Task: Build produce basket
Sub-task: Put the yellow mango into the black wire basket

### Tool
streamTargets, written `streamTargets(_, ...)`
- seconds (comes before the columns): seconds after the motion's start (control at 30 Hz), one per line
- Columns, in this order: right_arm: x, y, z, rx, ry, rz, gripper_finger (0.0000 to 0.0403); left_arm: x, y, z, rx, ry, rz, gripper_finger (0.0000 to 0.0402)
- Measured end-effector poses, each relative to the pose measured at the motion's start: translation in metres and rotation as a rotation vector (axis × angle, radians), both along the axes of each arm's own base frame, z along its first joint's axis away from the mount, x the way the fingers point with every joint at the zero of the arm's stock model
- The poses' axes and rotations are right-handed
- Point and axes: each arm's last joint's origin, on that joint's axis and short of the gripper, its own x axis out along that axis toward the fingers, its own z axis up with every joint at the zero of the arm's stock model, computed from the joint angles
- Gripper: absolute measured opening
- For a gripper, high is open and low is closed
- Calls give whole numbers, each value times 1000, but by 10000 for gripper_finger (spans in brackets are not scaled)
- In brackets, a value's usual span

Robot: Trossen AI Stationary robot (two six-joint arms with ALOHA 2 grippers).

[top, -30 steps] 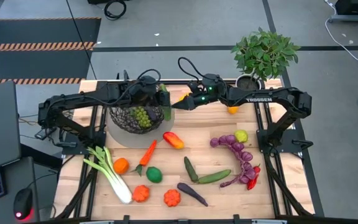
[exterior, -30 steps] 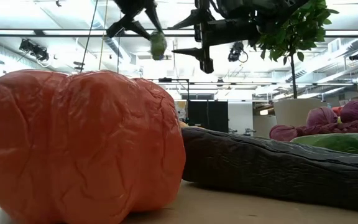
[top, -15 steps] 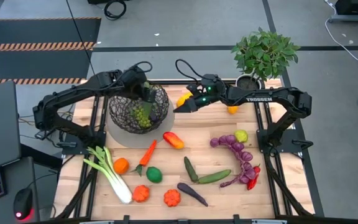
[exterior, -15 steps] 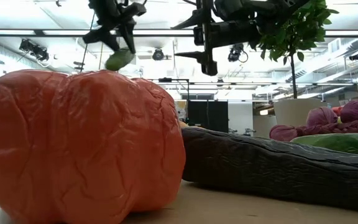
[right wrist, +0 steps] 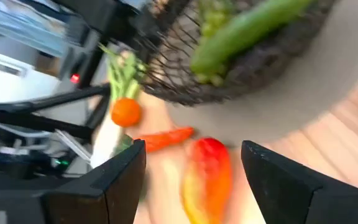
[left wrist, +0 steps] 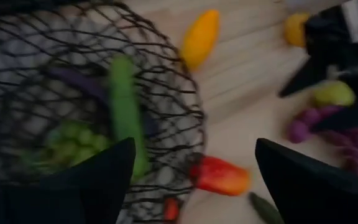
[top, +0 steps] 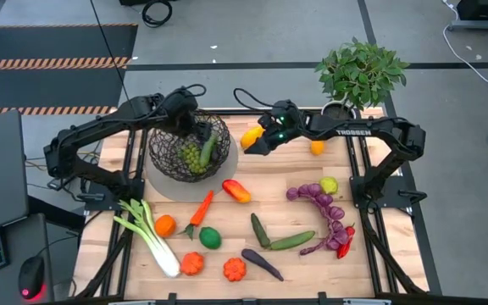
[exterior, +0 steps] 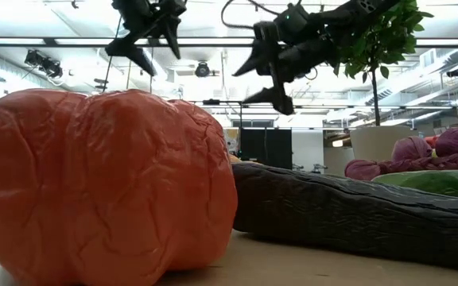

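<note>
**Cucumber dropped in basket, left jaws spread**

Left gripper (top: 195, 127) hangs over the far rim of the basket (top: 161, 157), fingers (left wrist: 98, 177) spread wide with nothing between them. Green cucumber (top: 207, 148) lies inside the mesh, leaning against the grapes (top: 191, 157); it looks free of the fingers, though the wrist view is blurred. Right gripper (top: 254, 144) hovers just beside the basket, over the bare table, jaws apart and empty, near the yellow fruit (top: 250, 135).

Step in hand: release of one item into the basket, apparently done. Most produce remains out on the table: leek (top: 146, 233), carrot (top: 200, 207), red-yellow pepper (top: 235, 191), aubergines (top: 320, 203). Next move calls for lifting the left arm clear of the rim, then reaching for a loose piece.
</note>
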Motion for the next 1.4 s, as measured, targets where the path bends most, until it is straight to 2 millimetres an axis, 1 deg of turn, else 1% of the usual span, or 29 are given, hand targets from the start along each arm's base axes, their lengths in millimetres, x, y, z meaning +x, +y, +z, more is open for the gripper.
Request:
streamTargets(0.07,-3,-2,-4,-36,41,4,268,3,-5,5,-2,-61,-6,338)
streamTargets(0.13,-7,-5,-8,-108,84,6,268,10,-11,12,8,-149,-14,335)
streamTargets(0.2,-10,-10,-10,-169,121,-24,268,16,-17,18,16,-230,-15,332)
streamTargets(0.27,-13,-17,-11,-235,145,-76,268,23,-23,26,29,-330,-9,328)
streamTargets(0.33,-16,-25,-11,-301,154,-105,268,28,-27,31,35,-394,3,325)
streamTargets(0.4,-19,-32,-10,-358,156,-101,268,32,-32,36,40,-457,12,323)
streamTargets(0.47,-23,-38,-10,-378,163,-77,268,36,-36,40,38,-512,13,320)
streamTargets(0.63,-31,-50,-1,-407,220,-46,268,40,-42,47,28,-591,2,313)
streamTargets(0.73,-32,-56,12,-470,239,-19,268,41,-43,48,30,-605,-2,308)
streamTargets(0.8,-30,-64,19,-495,256,-39,268,41,-43,49,26,-615,2,304)
streamTargets(0.9,-23,-79,18,-444,317,-29,268,41,-43,49,17,-623,9,298)
streamTargets(1.0,-12,-92,12,-378,418,48,268,39,-43,51,20,-634,7,293)
streamTargets(1.1,3,-103,2,-358,526,146,268,39,-43,51,20,-632,8,293)
streamTargets(1.2,15,-112,-1,-365,590,202,268,39,-43,51,19,-633,8,293)
streamTargets(1.27,22,-118,-3,-364,605,222,268,40,-46,51,16,-633,0,293)
streamTargets(1.4,29,-129,0,-386,591,200,268,41,-50,51,26,-628,-29,293)
